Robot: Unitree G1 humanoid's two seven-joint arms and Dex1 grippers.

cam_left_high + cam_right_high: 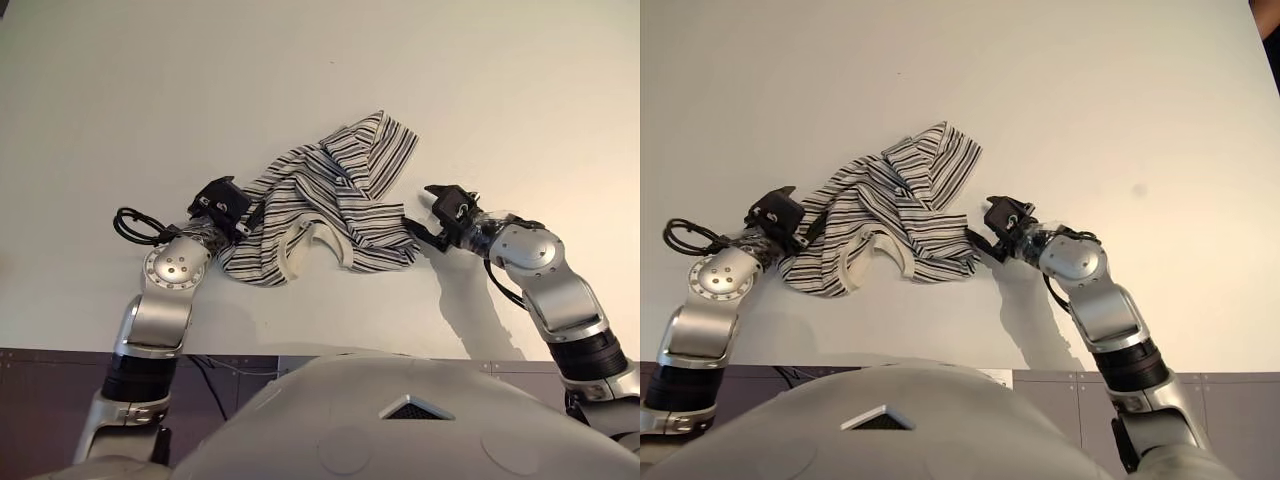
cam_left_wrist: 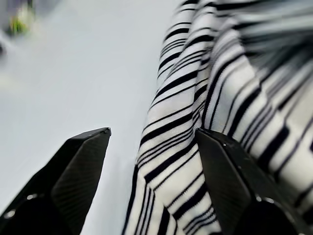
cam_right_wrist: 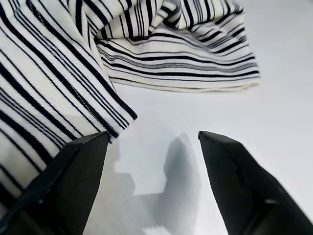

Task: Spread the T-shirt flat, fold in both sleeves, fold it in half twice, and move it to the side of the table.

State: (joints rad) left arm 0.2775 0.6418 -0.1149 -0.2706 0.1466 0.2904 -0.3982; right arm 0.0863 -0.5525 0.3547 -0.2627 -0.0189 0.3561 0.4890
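Now, your T-shirt (image 1: 325, 205) is lying crumpled in a striped heap on the white table (image 1: 480, 90), bunched between the two grippers. Your left gripper (image 2: 152, 133) is sitting at one edge of the heap, jaws standing apart; striped cloth is draping into the gap and pressing against one finger (image 2: 230, 171), while the other is hanging over bare table. Your right gripper (image 3: 152, 134) is sitting at the opposite edge, jaws likewise apart; a striped hem is touching one fingertip, with bare table showing across the rest of the gap.
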